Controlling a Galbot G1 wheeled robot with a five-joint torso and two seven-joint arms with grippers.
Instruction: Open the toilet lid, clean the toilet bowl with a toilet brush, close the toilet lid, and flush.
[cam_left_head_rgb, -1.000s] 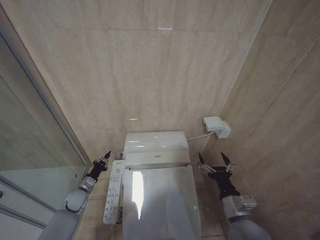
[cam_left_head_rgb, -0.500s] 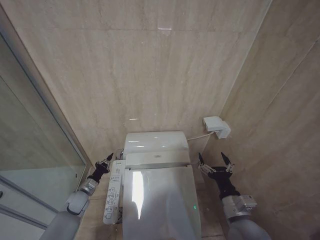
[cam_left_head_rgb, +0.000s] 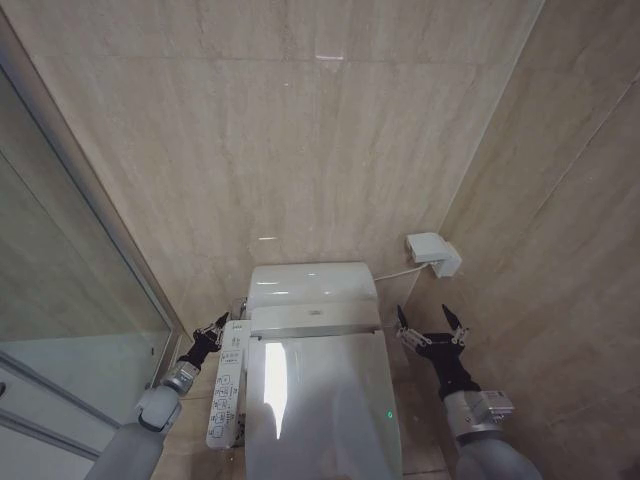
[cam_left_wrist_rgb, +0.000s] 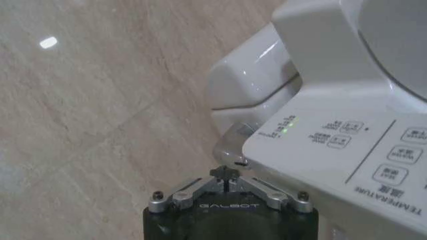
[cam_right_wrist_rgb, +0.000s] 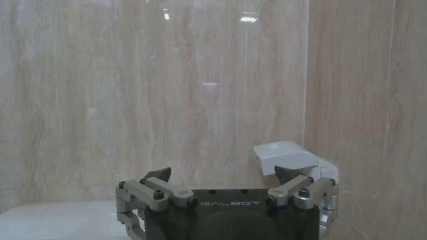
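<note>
Head view: toilet lid (cam_left_head_rgb: 320, 400) down and shut over the bowl, glossy white, small green light near its right edge. Tank cover (cam_left_head_rgb: 312, 288) behind it against the tiled wall (cam_left_head_rgb: 300, 130). Control panel (cam_left_head_rgb: 227, 385) along the lid's left side. Left gripper (cam_left_head_rgb: 215, 331) low at the left, just beside the far end of the control panel, fingers drawn together to a narrow tip; forearm running down to the lower left corner, cut off by the frame. Right gripper (cam_left_head_rgb: 430, 322) to the right of the lid near the hinge end, fingers spread wide, nothing between them; arm rising from the lower right, cut off at the bottom. White box (cam_left_head_rgb: 433, 252) on the right wall with a cable to the tank. Glass partition (cam_left_head_rgb: 70, 290) at the left.

Left wrist view: left gripper (cam_left_wrist_rgb: 227, 175) with fingertips pinched together, right at the corner of the control panel (cam_left_wrist_rgb: 347, 145), near a chrome fitting (cam_left_wrist_rgb: 235, 140) under the toilet body; contact hard to make out. Green lights and button labels on the panel. Edge of the toilet lid (cam_left_wrist_rgb: 400, 45) cut off by the frame.

Right wrist view: right gripper (cam_right_wrist_rgb: 223, 175) wide apart, empty, pointing at the tiled wall (cam_right_wrist_rgb: 133, 90). White box (cam_right_wrist_rgb: 283, 156) partly hidden behind one finger.
</note>
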